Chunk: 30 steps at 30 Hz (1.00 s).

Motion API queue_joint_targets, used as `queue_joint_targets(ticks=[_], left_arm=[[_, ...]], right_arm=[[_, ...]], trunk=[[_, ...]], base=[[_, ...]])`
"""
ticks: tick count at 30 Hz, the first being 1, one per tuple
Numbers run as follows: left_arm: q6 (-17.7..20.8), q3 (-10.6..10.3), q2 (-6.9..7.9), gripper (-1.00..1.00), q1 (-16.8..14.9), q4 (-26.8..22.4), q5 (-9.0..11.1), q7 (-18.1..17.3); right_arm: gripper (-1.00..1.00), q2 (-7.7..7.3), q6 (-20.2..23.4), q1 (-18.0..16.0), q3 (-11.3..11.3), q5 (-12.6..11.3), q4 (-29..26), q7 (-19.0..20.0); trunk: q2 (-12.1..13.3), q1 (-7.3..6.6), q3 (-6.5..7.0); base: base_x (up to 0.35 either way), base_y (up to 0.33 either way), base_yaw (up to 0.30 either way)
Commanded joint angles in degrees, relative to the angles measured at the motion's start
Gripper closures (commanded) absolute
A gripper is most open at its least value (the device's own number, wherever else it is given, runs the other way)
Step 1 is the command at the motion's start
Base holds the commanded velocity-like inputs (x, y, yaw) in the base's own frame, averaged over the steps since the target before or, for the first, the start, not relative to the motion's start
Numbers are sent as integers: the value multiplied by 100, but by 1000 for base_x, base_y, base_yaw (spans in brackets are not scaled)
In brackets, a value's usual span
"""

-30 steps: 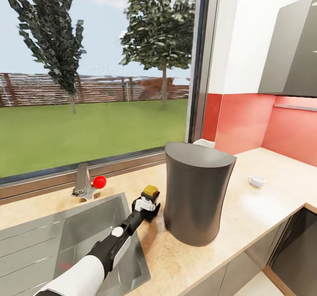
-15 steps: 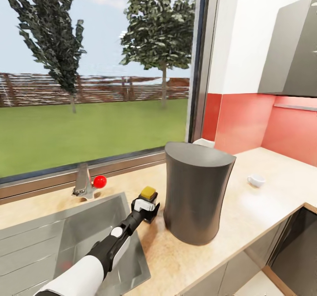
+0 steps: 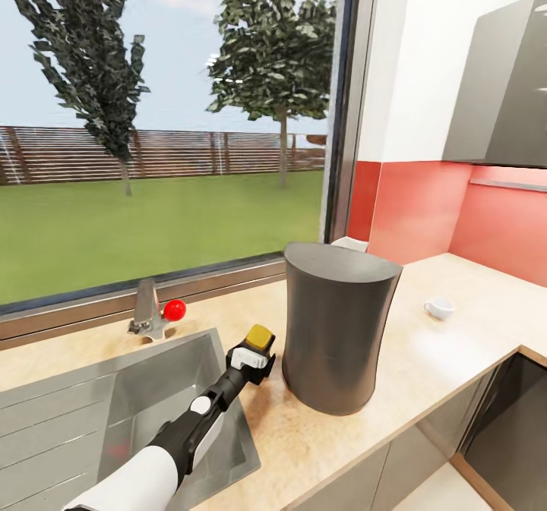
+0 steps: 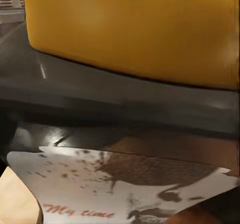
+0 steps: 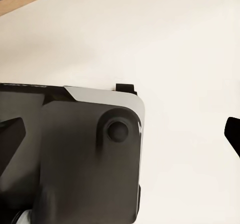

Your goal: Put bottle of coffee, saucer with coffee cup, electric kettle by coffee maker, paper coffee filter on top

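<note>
Clenched jaws of the left gripper (image 3: 254,359) hold the bottle of coffee (image 3: 260,338); its yellow lid pokes up above them, and up close the left wrist view has the yellow lid over dark glass and a white label (image 4: 120,189). It sits at the sink's (image 3: 144,412) right edge, just beside the coffee maker (image 3: 338,325), on the light wood-grain worktop (image 3: 448,344). Farther right on the worktop stands the white coffee cup (image 3: 439,308), well apart from the machine. A tap (image 3: 148,312) with a red knob (image 3: 175,309) rises behind the sink, under the window. Whether the right jaws are closed, I cannot tell.
</note>
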Motion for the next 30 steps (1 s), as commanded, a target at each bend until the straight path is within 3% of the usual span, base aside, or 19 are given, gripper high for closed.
queue_joint_targets(ticks=[1, 16, 21, 30], left_arm=[[-19, -10, 1, -100, -6, 6, 14, -7], [-19, -4, 6, -100, -6, 6, 14, -7], [-11, 109, 10, -100, -6, 6, 14, -7], [-19, 120, 10, -100, -6, 6, 11, -7]], right_arm=[[-100, -1, -15, -4, 49, -57, 2, 1], [-100, -1, -15, -4, 49, -57, 3, 1], [-100, -1, -15, -4, 49, -57, 3, 1], [-100, -1, -16, -4, 49, -57, 3, 1]], trunk=[[-10, 2, -11], [-10, 2, -11], [-10, 2, -11], [-10, 2, -11]], base=[[0, 0, 0], [0, 47, 0], [-215, 154, 0], [-270, 196, 0]])
